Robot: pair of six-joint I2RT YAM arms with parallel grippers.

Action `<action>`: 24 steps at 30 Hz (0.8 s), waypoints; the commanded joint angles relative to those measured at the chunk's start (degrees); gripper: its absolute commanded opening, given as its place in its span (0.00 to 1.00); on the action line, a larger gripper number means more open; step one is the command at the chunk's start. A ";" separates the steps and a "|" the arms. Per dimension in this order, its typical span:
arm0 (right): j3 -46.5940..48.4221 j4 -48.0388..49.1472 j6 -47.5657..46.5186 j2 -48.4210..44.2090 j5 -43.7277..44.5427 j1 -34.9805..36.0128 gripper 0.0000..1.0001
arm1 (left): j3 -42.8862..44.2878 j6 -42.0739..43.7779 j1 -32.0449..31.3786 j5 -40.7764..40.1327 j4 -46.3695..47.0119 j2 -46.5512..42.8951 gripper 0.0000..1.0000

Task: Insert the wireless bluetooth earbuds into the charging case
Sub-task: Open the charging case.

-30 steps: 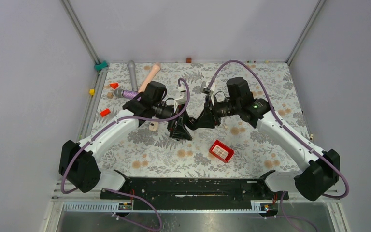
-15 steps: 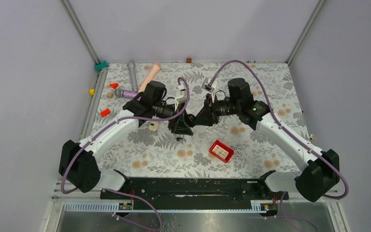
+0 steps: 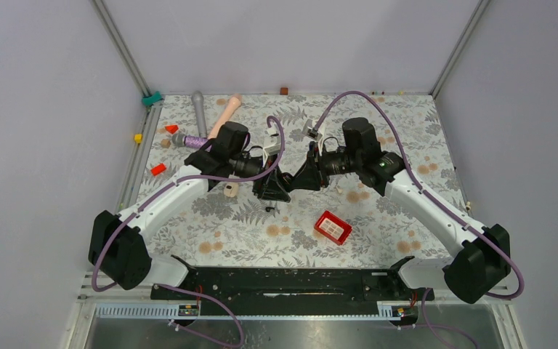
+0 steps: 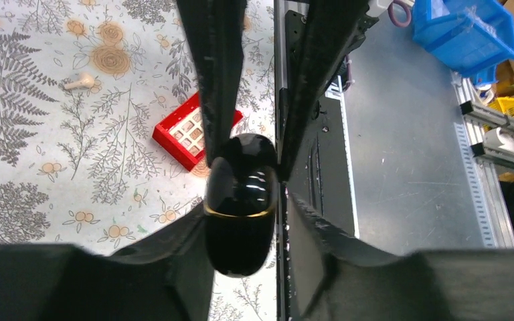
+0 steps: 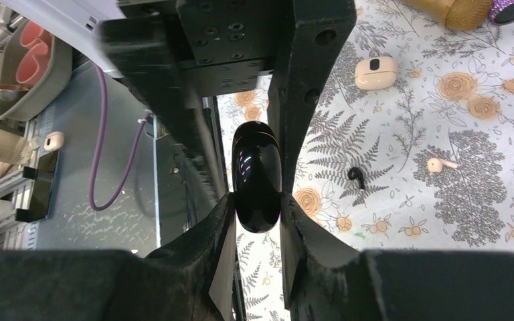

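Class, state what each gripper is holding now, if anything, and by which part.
Only the right gripper holds something, a glossy black charging case, by the sides of one end; the left gripper is open around the other end, holding nothing.

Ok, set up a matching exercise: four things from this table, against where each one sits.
1. glossy black oval charging case
2. red square plastic box
3. tiny black earbud
4. cream rounded plastic case

A. on the floral cloth, rightmost in the top view
B. on the cloth beside the left arm
C. held by the right gripper
D. on the cloth, just near side of the grippers

Pairs: 1-C, 2-A, 3-D, 4-B
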 commanded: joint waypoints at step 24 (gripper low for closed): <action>3.79 -8.55 -8.56 0.99 -0.35 -0.48 0.18 | -0.58 0.57 1.42 3.54 2.79 -1.83 0.52</action>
